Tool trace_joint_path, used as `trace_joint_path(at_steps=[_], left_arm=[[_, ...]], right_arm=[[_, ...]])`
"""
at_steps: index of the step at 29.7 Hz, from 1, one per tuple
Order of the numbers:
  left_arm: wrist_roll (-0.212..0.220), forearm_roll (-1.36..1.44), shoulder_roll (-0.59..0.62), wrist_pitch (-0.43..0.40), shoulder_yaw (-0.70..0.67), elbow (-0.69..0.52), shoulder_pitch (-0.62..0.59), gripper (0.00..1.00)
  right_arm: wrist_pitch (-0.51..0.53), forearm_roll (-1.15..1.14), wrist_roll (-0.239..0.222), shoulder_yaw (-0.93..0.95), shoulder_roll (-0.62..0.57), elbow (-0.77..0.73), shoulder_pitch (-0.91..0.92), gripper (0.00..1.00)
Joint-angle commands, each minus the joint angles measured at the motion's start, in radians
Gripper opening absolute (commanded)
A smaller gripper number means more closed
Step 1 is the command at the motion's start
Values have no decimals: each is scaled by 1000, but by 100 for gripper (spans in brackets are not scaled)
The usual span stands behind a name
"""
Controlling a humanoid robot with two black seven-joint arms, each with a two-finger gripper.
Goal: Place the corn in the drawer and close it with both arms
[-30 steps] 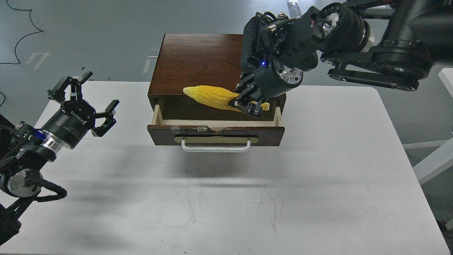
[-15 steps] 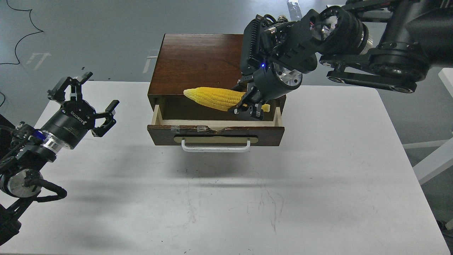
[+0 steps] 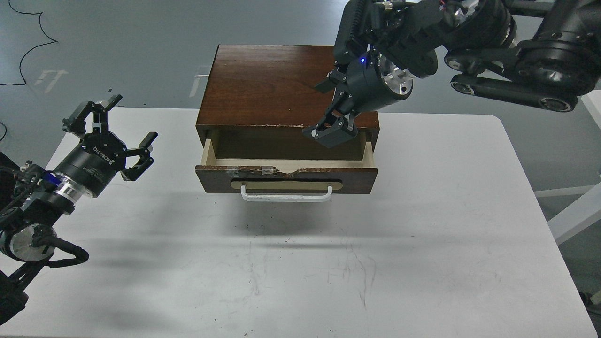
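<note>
The dark brown drawer (image 3: 286,174) stands pulled out from its cabinet (image 3: 267,84) at the back middle of the table, with the white bar handle (image 3: 286,196) facing me. The corn does not show in this frame; the visible part of the drawer's inside is dark and bare. My right gripper (image 3: 328,110) hangs over the drawer's right end, fingers spread and holding nothing. My left gripper (image 3: 119,129) is open and empty over the table's left side, well apart from the drawer.
The white table (image 3: 422,234) runs wide in front of and to the right of the cabinet. A white frame (image 3: 577,211) stands past the table's right edge. A black cable (image 3: 28,47) lies on the grey floor at back left.
The right gripper has let go of the corn, opened, and risen up and to the right. The corn has dropped out of sight. The left arm has not moved.
</note>
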Motion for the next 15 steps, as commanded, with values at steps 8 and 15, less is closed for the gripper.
trace_joint_path(at_steps=[8, 15], left_arm=[[-3, 2, 35, 0, 2, 13, -11, 100], [-128, 2, 136, 0, 2, 21, -22, 100]], right_arm=[[-3, 585, 0, 471, -332, 5, -576, 100], [-4, 599, 0, 870, -344, -4, -1058, 100]])
